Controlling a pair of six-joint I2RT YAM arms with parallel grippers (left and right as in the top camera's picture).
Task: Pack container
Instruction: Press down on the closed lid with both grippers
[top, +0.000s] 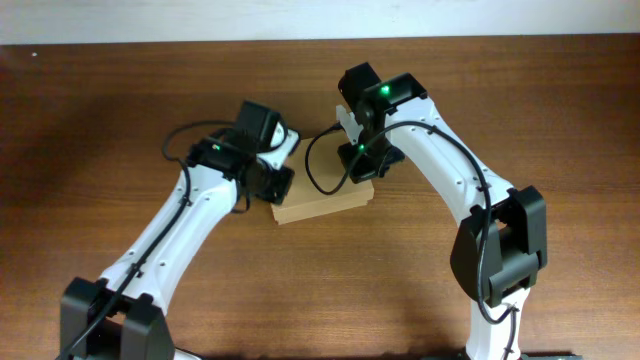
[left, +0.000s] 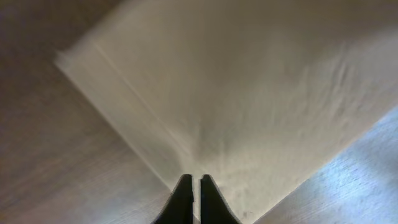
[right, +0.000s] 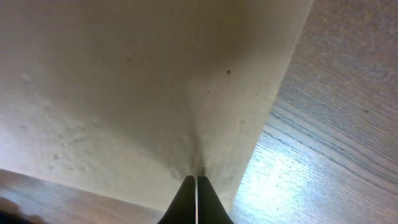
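**Box shut at mid-table, both grippers above its top**

Your cardboard box (top: 325, 203) lies flat near the middle of the wooden table (top: 110, 90), slightly askew, with its lid down. From overhead you see only its near edge and part of the tan top; the rest is hidden under the two wrists.

Your left gripper (left: 191, 198) is at the box's left end. In its wrist camera the two dark fingers are all but pressed together, with only a sliver of light between them. The tips are above the pale cardboard, close to a corner of the box. Nothing shows between them, though the view is blurred.

Your right gripper (right: 196, 198) is over the right part of the top. Its fingers are pressed tight together. The tips are above the cardboard where a faint crease runs up the surface, just beside the box's right edge.

A black cable (top: 316, 172) loops down between the two wrists, above the box top.
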